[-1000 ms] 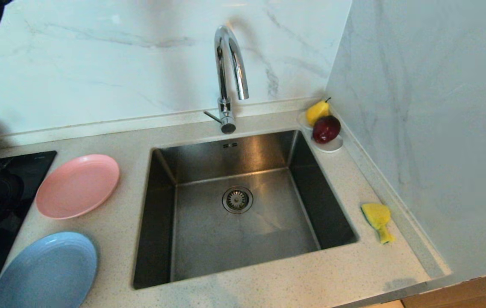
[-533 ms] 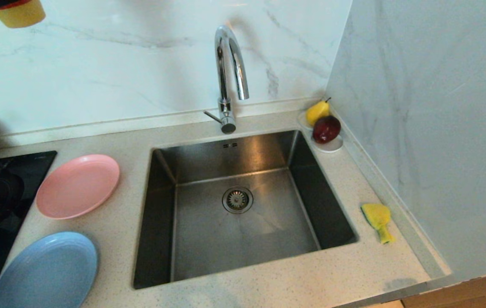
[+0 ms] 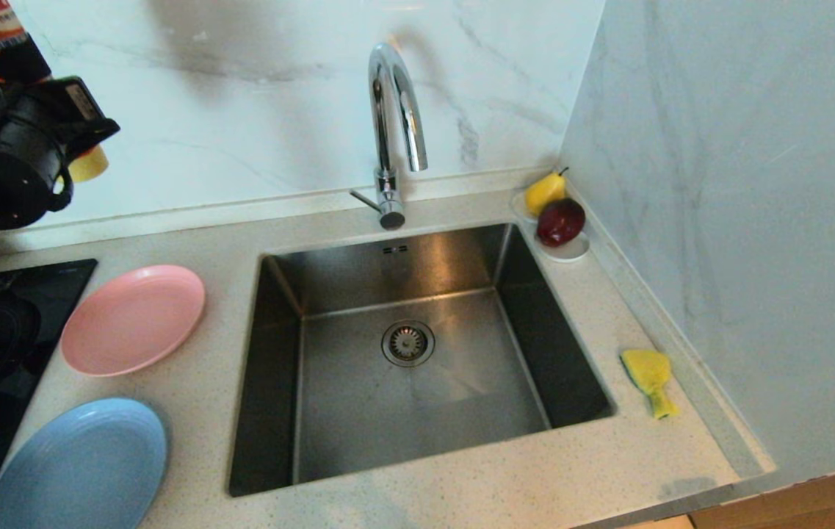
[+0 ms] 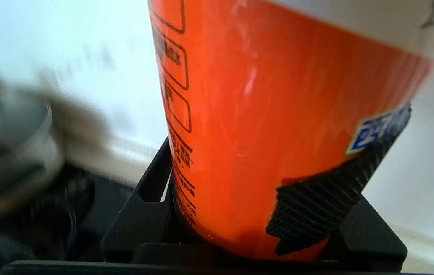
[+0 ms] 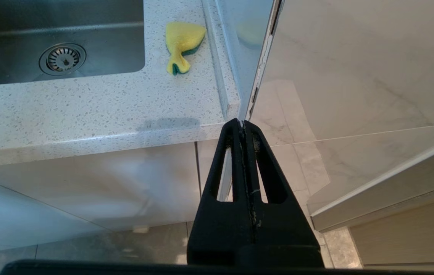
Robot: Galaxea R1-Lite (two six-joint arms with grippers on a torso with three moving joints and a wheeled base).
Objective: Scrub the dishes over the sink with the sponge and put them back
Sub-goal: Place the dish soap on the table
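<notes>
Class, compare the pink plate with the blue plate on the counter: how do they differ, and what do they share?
The pink plate lies farther back, beside the sink; the blue plate lies nearer the counter's front edge. The pink plate shows whole; the blue plate is cut off by the picture's lower edge. Both are round, empty, right way up and similar in size.

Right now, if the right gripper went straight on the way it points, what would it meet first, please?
Probably the front edge of the counter near the wall corner; the shut right gripper hangs above and in front of it, with the sponge farther on. Depth is unclear.
</notes>
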